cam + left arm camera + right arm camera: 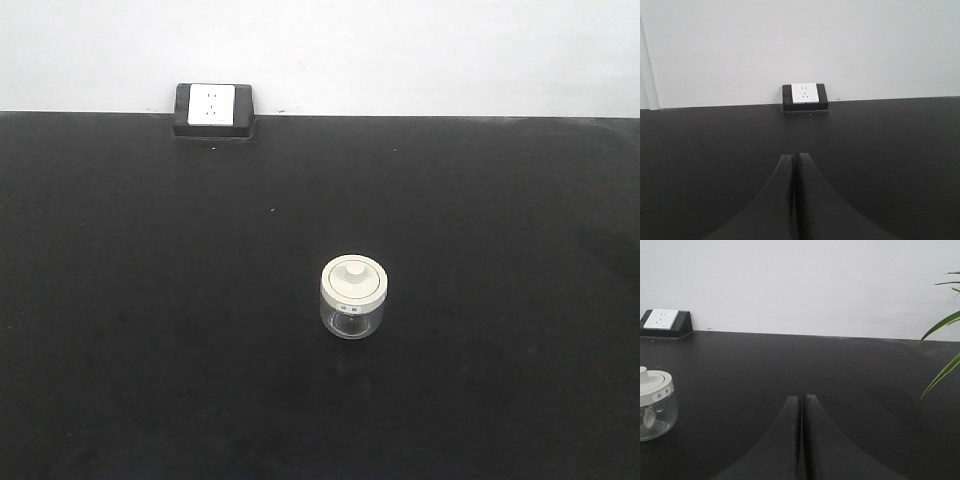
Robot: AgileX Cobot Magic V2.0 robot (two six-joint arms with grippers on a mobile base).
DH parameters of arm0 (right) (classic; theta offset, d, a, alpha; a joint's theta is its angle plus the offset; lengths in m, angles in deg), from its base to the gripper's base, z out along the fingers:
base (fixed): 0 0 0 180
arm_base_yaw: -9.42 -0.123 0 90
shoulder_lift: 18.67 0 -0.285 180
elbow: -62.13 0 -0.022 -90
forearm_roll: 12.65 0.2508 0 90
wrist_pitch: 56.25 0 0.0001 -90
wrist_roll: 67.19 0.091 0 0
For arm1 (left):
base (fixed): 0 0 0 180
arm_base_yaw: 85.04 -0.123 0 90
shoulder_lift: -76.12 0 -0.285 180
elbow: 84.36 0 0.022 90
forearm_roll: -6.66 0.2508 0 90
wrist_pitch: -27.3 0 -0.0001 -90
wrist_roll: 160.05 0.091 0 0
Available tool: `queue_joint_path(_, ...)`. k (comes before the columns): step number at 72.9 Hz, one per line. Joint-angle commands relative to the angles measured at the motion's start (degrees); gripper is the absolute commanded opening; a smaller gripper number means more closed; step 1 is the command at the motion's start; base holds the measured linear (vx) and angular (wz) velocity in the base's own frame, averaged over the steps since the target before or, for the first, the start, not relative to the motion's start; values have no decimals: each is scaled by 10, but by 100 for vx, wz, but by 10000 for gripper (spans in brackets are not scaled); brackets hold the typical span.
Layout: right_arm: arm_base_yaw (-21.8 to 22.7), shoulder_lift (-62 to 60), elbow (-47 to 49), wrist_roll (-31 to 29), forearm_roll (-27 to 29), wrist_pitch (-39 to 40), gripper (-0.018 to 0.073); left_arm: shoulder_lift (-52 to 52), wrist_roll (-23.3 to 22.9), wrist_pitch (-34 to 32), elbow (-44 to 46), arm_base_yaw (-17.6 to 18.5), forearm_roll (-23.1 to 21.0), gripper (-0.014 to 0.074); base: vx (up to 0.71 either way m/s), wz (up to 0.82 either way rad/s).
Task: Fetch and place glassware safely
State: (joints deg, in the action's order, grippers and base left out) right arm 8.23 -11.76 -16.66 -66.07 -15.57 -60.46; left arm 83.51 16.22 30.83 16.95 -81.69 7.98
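On black table point(150, 300) – one lidded glass jar point(353, 297), one socket point(212, 108)

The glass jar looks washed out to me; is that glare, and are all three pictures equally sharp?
Front view: the glass jar is small and soft, its lid overexposed against the black table. Right wrist view: jar clearer, lid label visible, cropped at the frame edge. Left wrist view: grainy, only the socket shows.

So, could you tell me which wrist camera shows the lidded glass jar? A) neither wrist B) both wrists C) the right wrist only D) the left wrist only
C: the glass jar sits at the left edge of the right wrist view, while the left wrist view shows only the wall socket and the black table.
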Motion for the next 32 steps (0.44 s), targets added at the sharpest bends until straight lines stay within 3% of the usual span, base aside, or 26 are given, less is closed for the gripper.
queue_joint_path(1,3,-3,-11,-1,-2,42,-8,-10,-4,-41,-17,3,-4,-7,0,0)
queue_joint_path(32,3,-3,-11,-1,-2,42,-8,-10,-4,-41,-17,3,-4,-7,0,0)
